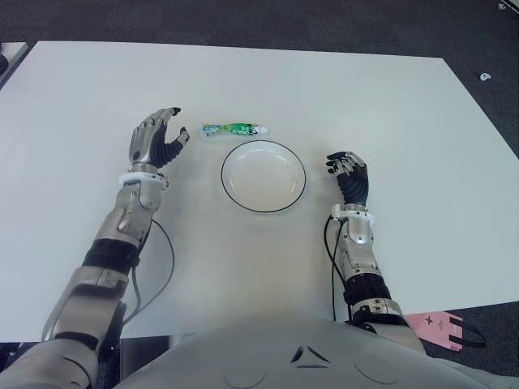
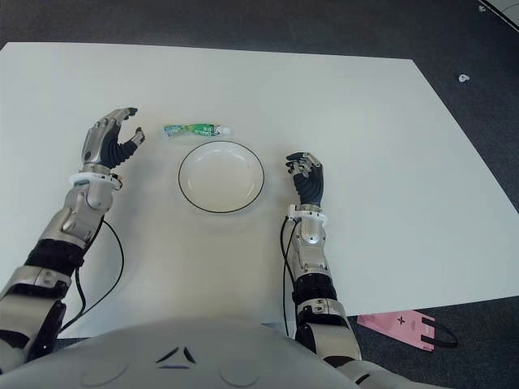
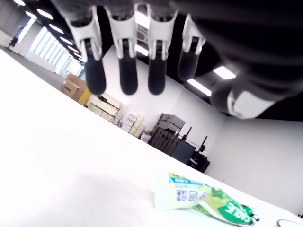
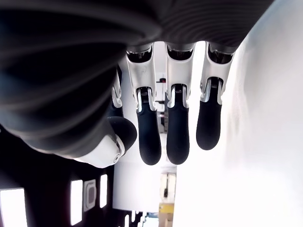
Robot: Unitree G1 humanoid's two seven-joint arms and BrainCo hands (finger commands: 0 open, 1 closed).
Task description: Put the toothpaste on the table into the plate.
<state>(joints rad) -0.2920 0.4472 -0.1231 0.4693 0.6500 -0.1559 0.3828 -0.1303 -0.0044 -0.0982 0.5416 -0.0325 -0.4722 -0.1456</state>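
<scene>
One toothpaste (image 1: 234,129) tube is lying on the white bench (image 1: 405,121), just beyond the plate (image 1: 263,176) at its eleven o'clock, touching neither hand. Left hand (image 1: 156,139) is hovering at the tube's nine o'clock, fingers loosely spread, holding nothing. Right hand (image 1: 349,176) is idling at the plate's three o'clock, empty, fingers relaxed. Reaching seems underway; next, closing around the tube.

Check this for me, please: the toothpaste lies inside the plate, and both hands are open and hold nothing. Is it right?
One thing is wrong. The toothpaste is not inside the plate; it lies on the table just beyond the plate's far rim, as the left eye view shows. The rest holds: the left hand and the right hand are open and hold nothing.
</scene>
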